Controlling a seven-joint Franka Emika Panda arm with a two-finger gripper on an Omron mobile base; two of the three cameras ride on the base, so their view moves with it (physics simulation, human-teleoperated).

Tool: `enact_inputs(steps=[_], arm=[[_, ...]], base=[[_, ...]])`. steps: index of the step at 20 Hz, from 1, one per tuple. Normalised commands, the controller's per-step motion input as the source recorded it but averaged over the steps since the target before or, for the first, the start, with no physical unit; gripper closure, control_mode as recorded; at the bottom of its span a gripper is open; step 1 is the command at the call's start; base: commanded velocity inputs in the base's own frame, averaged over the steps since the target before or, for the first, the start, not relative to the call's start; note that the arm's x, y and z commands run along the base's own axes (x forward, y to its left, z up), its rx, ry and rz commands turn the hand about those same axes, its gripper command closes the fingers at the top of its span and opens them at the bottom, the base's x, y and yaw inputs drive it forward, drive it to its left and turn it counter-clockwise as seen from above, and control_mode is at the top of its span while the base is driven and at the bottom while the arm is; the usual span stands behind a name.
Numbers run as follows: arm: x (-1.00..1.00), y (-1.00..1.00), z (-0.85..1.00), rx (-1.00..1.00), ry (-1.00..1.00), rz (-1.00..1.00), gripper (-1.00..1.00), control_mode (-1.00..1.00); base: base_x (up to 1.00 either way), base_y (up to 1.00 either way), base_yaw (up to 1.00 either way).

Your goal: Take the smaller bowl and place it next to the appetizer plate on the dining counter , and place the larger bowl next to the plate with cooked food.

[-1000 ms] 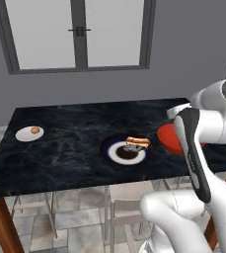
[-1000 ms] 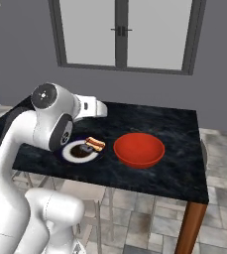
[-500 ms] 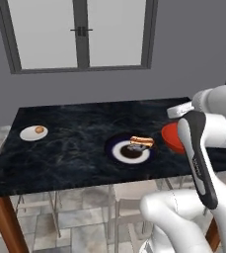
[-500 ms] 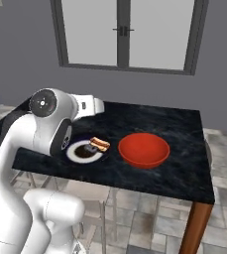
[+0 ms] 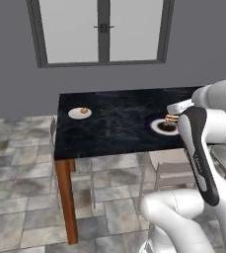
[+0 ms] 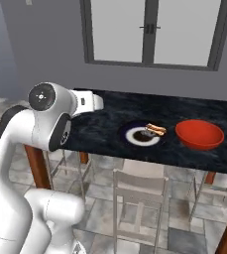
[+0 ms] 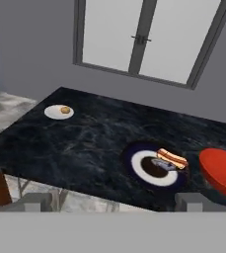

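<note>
The larger bowl (image 6: 199,134) sits beside the dark-rimmed plate (image 6: 142,135); hand (image 7: 113,201) open, empty.

The dining counter (image 7: 85,143) offers a wide bare stretch of black marble between the appetizer plate (image 7: 58,111), far left, and the plate with cooked food (image 7: 154,168), near right. All the room just beside the white plate is free. The larger bowl (image 6: 199,134) sits just right of the dark-rimmed plate, apart from it by a narrow gap, so that side is tight. A chair (image 6: 137,186) stands under the near edge below the plates. The far strip by the window (image 5: 102,29) is bare.
</note>
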Motion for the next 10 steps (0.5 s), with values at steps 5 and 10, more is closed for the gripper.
enact_inputs(steps=[5, 10], arm=[[0.00, 0.00, 0.00, 0.00, 0.00, 0.00, -1.00, 1.00], [0.00, 0.00, 0.00, 0.00, 0.00, 0.00, -1.00, 1.00]], base=[[-0.15, 1.00, 0.08], [0.15, 1.00, 0.14]])
